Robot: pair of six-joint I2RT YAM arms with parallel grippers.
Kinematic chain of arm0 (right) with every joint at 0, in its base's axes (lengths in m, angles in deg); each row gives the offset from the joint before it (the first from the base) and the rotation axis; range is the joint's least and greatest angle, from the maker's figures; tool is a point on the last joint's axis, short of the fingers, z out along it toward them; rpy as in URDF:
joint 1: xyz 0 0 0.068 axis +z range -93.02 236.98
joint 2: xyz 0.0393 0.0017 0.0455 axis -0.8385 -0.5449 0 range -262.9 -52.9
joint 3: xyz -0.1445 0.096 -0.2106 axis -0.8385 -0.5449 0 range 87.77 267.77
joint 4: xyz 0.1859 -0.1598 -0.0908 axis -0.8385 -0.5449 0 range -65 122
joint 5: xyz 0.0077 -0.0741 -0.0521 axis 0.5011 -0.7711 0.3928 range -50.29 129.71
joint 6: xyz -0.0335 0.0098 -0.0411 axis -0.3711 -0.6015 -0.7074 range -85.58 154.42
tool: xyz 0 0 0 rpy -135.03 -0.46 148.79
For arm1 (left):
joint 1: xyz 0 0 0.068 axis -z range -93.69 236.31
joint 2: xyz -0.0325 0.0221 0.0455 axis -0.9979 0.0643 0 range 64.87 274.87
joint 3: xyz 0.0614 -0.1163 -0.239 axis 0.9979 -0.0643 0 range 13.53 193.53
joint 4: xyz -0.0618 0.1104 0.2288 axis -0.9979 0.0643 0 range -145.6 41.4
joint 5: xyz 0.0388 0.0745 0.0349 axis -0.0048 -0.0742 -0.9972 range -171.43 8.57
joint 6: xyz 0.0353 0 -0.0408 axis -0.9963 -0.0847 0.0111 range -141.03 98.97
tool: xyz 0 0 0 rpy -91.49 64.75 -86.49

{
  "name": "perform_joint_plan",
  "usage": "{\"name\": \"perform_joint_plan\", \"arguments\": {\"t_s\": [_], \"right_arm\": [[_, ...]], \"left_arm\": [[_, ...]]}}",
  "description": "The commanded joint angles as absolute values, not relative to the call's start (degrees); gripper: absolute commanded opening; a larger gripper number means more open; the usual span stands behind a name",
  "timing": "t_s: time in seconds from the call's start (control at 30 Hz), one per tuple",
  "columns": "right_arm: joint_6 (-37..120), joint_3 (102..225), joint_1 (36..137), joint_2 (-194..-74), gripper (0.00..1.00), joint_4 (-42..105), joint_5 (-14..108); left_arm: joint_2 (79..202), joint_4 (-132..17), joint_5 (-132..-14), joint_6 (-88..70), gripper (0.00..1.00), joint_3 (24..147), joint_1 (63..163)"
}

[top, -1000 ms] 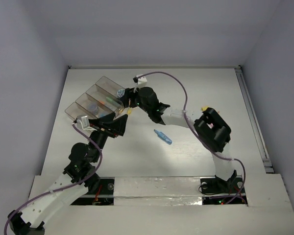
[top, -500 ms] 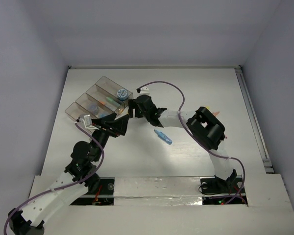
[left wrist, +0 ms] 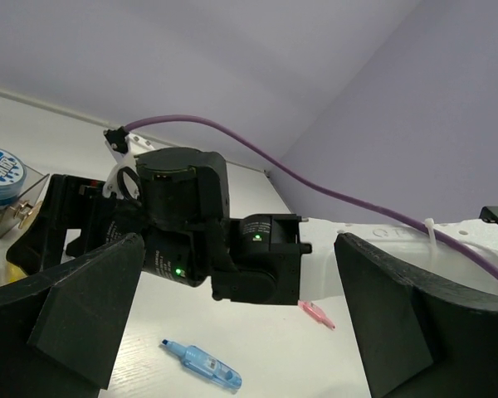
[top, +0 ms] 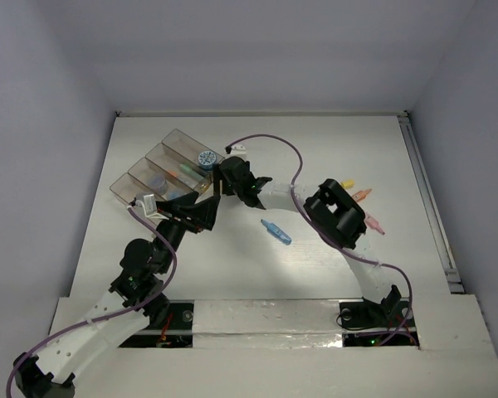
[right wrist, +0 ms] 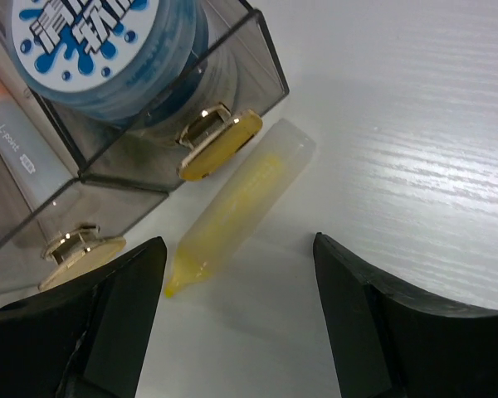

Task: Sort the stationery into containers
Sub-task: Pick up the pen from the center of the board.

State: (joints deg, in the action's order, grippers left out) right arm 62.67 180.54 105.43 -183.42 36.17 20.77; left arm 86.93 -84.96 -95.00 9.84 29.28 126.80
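The containers (top: 124, 186), a row of joined smoky clear boxes with brass clasps (right wrist: 222, 143), stand at the back left. A round blue tub sits at the front of the end box and coloured pens lie in the others. A yellow pen (right wrist: 236, 203) lies on the table against that end box, between the spread fingers of my right gripper (right wrist: 239, 245), which is open and not touching it. My left gripper (left wrist: 239, 245) is open and holds nothing, hovering just in front of the boxes and facing the right arm's wrist. A blue pen (top: 275, 231) lies mid-table.
Three loose pens lie right of the right arm: yellow (top: 347, 183), orange (top: 361, 196), pink (top: 373, 224). The right arm's forearm and elbow (top: 336, 215) stretch across the middle. A purple cable (top: 274, 145) loops above it. The two grippers are close together by the boxes.
The right arm has swung left, its gripper coming down over the yellow pen by the end box. Its elbow shifted left and uncovered the pens on the right. The left arm barely moved.
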Motion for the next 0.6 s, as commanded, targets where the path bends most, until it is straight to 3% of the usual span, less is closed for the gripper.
{"name": "perform_joint_plan", "arguments": {"t_s": [0.0, 0.23, 0.57], "right_arm": [[61.9, 185.4, 105.9, -186.0, 0.76, 32.3, 18.6], [59.2, 188.3, 105.9, -187.1, 0.66, 24.5, 15.5], [50.9, 181.2, 104.6, -180.4, 0.55, 24.3, 13.0]], "left_arm": [[86.9, -88.2, -94.4, 8.9, 0.99, 29.2, 126.9], [86.9, -88.1, -94.6, 8.9, 0.99, 29.2, 126.9], [87.1, -88.4, -94.5, 9.0, 0.99, 29.2, 126.9]]}}
